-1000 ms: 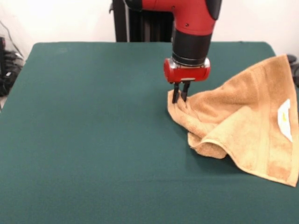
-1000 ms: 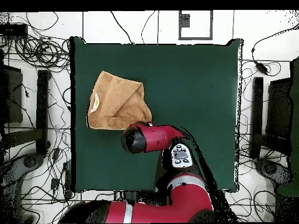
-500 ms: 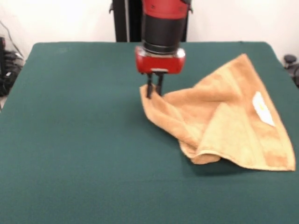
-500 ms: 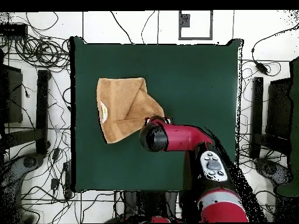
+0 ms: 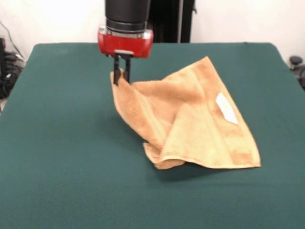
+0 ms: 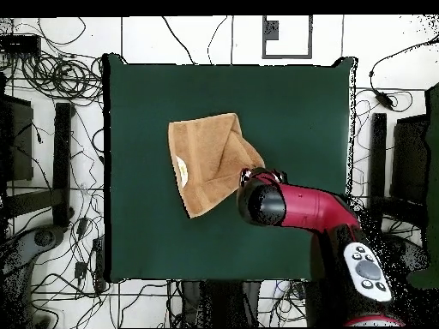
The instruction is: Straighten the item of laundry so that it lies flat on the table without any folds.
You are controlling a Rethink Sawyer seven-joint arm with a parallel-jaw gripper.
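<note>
The claw (image 5: 121,76) pinched 1 corner of the towel (image 5: 190,124) and held it up. The rest of the towel lay folded on the green desk (image 5: 62,157), below the claw.

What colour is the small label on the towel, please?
White, on the tan-orange towel; the label shows best in the front view.

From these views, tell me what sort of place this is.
Probably a robotics lab: a green table ringed by cables on the floor, and a gripper pulling a towel by one corner.
</note>
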